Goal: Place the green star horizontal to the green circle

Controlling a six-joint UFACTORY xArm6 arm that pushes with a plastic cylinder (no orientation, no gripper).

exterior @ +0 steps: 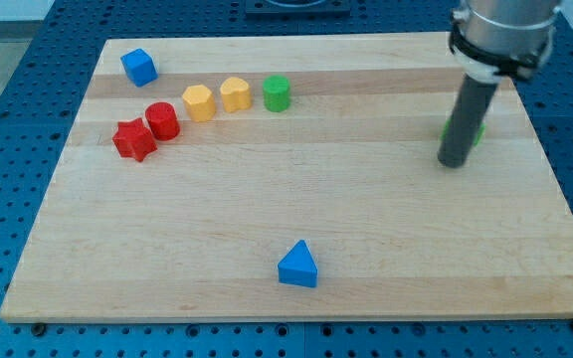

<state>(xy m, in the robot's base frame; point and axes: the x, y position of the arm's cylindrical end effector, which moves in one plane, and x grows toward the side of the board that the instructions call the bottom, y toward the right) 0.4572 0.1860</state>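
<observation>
The green circle (pixel 276 93) is a short green cylinder at the view's upper middle, at the right end of a curved row of blocks. The green star (pixel 479 131) sits near the board's right edge and is mostly hidden behind my rod; only green slivers show on either side of it. My tip (pixel 452 162) rests on the board just below and left of the green star, touching or nearly touching it. The star lies lower in the view than the circle and far to its right.
Left of the green circle stand a yellow block (pixel 234 94), a yellow hexagon (pixel 199 102), a red cylinder (pixel 161 120) and a red star (pixel 133 140). A blue cube (pixel 138 67) sits at top left. A blue triangle (pixel 298 266) lies at bottom middle. The wooden board (pixel 286 209) ends just right of the star.
</observation>
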